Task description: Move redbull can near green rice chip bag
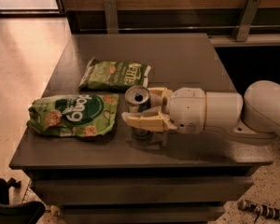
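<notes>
Gripper (139, 106) reaches in from the right, jaws opening around the redbull can (137, 97). The can stands upright, silver top showing, just right of the green rice chip bag (74, 115), whose big white lettering lies upside down and unread. Beyond both lies a flatter Kettle bag (115, 74), brand legible. Surface: dark grey table (186, 55). Room: pale glossy floor (23, 45) at left.
</notes>
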`<move>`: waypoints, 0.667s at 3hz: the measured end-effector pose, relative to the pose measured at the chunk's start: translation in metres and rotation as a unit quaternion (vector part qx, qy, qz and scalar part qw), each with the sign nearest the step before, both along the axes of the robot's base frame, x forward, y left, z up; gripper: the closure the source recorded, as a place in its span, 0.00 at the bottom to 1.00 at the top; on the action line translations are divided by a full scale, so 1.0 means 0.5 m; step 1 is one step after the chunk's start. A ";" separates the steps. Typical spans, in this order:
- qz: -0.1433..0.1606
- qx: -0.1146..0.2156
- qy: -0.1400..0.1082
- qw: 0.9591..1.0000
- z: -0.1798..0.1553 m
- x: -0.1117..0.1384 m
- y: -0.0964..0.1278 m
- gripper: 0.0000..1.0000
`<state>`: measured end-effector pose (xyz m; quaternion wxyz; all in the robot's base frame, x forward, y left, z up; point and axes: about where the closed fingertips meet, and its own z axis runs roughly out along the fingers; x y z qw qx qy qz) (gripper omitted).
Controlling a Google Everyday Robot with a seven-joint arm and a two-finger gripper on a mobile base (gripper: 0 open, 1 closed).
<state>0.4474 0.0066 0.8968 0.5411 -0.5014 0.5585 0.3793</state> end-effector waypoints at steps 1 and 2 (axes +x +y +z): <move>0.003 -0.001 -0.001 1.000 0.001 -0.002 0.006 0.01; 0.003 -0.001 -0.001 1.000 0.002 -0.003 0.007 0.00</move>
